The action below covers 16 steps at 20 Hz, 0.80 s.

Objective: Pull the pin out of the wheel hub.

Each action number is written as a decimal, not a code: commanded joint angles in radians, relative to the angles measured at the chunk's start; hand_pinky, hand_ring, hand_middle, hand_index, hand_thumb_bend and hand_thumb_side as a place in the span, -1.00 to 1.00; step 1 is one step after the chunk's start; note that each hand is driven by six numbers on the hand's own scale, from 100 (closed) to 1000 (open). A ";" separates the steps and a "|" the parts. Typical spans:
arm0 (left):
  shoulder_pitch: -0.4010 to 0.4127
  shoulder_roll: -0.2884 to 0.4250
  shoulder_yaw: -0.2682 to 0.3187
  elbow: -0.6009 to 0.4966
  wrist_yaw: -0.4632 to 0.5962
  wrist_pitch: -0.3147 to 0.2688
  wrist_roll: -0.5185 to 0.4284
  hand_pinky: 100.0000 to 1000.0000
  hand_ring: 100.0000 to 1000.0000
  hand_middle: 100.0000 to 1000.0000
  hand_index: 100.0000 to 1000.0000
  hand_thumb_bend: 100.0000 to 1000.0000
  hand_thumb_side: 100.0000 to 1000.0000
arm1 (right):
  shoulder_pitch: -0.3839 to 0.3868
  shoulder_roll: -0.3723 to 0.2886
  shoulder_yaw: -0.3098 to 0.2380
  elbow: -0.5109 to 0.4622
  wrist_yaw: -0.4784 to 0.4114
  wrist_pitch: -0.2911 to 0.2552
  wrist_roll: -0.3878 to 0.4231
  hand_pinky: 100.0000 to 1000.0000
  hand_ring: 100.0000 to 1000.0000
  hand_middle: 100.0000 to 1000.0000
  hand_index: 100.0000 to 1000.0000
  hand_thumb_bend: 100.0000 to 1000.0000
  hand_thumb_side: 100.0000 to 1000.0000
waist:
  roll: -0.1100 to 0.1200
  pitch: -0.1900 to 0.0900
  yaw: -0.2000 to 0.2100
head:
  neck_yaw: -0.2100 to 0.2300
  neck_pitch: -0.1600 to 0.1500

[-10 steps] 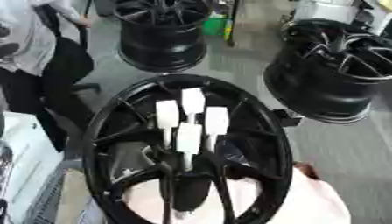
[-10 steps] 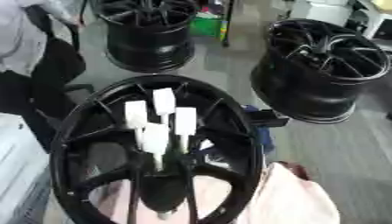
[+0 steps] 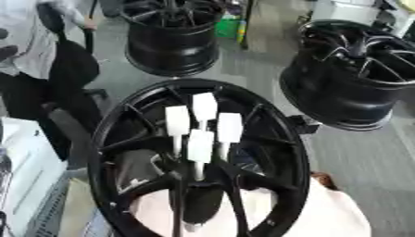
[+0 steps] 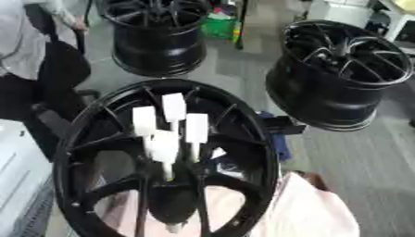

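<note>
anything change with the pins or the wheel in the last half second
Nothing visibly changed. The four white-topped pins stand in the hub of the near black wheel as before, none lifted out. The two other wheels behind are in the same places. Neither robot hand shows in either view.

Two spare black wheels stand on the grey workshop floor (image 3: 251,65): one wheel at the back near the centre, another at the right (image 3: 356,74), well apart. A green object (image 3: 229,27) sits just beside the far wheel. Pale pink cloth (image 4: 312,210) lies at the bottom edge.
</note>
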 commanded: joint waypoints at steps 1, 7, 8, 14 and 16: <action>-0.018 0.017 -0.005 -0.017 0.004 -0.001 -0.007 0.47 0.75 0.18 0.64 -1.00 0.23 | -0.066 -0.012 0.024 -0.017 0.025 0.006 0.004 0.76 0.64 0.57 0.70 -1.00 0.17 | 0.001 -0.012 0.006 | -0.014 -0.007; -0.021 0.017 -0.007 -0.017 0.007 -0.001 -0.009 0.48 0.75 0.18 0.64 -1.00 0.22 | -0.271 0.098 0.143 0.035 0.122 0.005 0.081 0.76 0.65 0.58 0.72 -1.00 0.16 | -0.006 -0.021 0.025 | -0.036 -0.006; -0.021 0.016 -0.005 -0.017 0.007 -0.002 -0.007 0.48 0.75 0.18 0.64 -1.00 0.21 | -0.307 0.125 0.162 0.054 0.143 0.002 0.094 0.76 0.65 0.58 0.72 -1.00 0.17 | -0.007 -0.022 0.028 | -0.038 -0.004; -0.021 0.015 0.002 -0.017 0.004 -0.003 0.005 0.48 0.75 0.19 0.64 -0.98 0.20 | -0.482 0.288 0.258 0.205 0.237 -0.027 0.133 0.75 0.66 0.60 0.72 -1.00 0.19 | -0.011 -0.030 0.038 | -0.049 0.001; -0.022 0.015 0.006 -0.017 0.003 -0.004 0.013 0.48 0.75 0.20 0.64 -0.96 0.18 | -0.525 0.337 0.274 0.256 0.270 -0.043 0.134 0.75 0.68 0.61 0.72 -1.00 0.17 | -0.011 -0.033 0.042 | -0.052 0.002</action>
